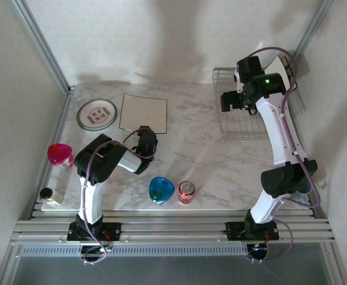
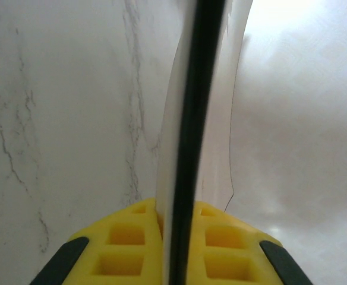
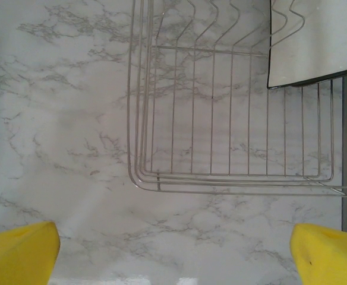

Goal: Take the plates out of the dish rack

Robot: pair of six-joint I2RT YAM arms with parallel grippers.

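Note:
A square cream plate (image 1: 144, 111) is held just above the marble table at the back left, and my left gripper (image 1: 145, 141) is shut on its near edge. In the left wrist view the yellow fingers (image 2: 126, 243) clamp the plate's dark rim (image 2: 192, 119), seen edge-on. A round white plate with reddish marks (image 1: 96, 114) rests flat to its left. The wire dish rack (image 1: 242, 113) stands at the back right with a white plate (image 3: 316, 41) upright in its far corner. My right gripper (image 3: 174, 255) hangs open above the rack's near edge (image 3: 233, 189), nothing between its fingers.
A pink bowl (image 1: 57, 154) and a white box with a dark cap (image 1: 49, 196) sit at the table's left edge. A blue bowl (image 1: 161, 189) and a red can (image 1: 186, 192) stand near the front middle. Walls close in at the back and both sides.

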